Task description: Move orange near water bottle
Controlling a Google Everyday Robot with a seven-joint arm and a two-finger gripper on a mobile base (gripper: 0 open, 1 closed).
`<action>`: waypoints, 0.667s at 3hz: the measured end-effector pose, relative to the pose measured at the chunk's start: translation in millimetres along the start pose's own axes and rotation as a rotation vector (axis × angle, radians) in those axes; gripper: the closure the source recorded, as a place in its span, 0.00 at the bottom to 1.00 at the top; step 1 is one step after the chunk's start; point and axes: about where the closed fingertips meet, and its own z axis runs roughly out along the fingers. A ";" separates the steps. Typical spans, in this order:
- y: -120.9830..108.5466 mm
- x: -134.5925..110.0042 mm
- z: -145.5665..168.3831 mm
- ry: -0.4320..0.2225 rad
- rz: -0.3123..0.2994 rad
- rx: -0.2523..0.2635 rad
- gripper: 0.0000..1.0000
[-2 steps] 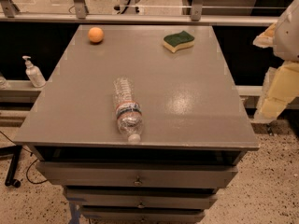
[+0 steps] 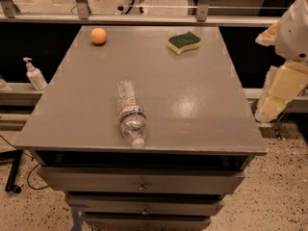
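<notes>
The orange [image 2: 98, 35] sits at the table's far left corner. The water bottle [image 2: 131, 112] lies on its side near the front edge, left of centre, with its white cap pointing toward the front. The two are far apart. My gripper [image 2: 278, 93] hangs at the right edge of the view, beside and off the table's right side, well away from both objects and holding nothing that I can see.
A green-and-yellow sponge [image 2: 184, 42] lies at the far right of the grey table [image 2: 192, 105]. A white pump dispenser bottle [image 2: 34, 74] stands on a ledge left of the table. Drawers sit below the table's front edge, and a rail runs behind it.
</notes>
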 end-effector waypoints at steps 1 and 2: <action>-28.8 -20.2 21.3 -0.065 -0.010 0.021 0.00; -72.0 -45.6 48.2 -0.162 0.000 0.045 0.00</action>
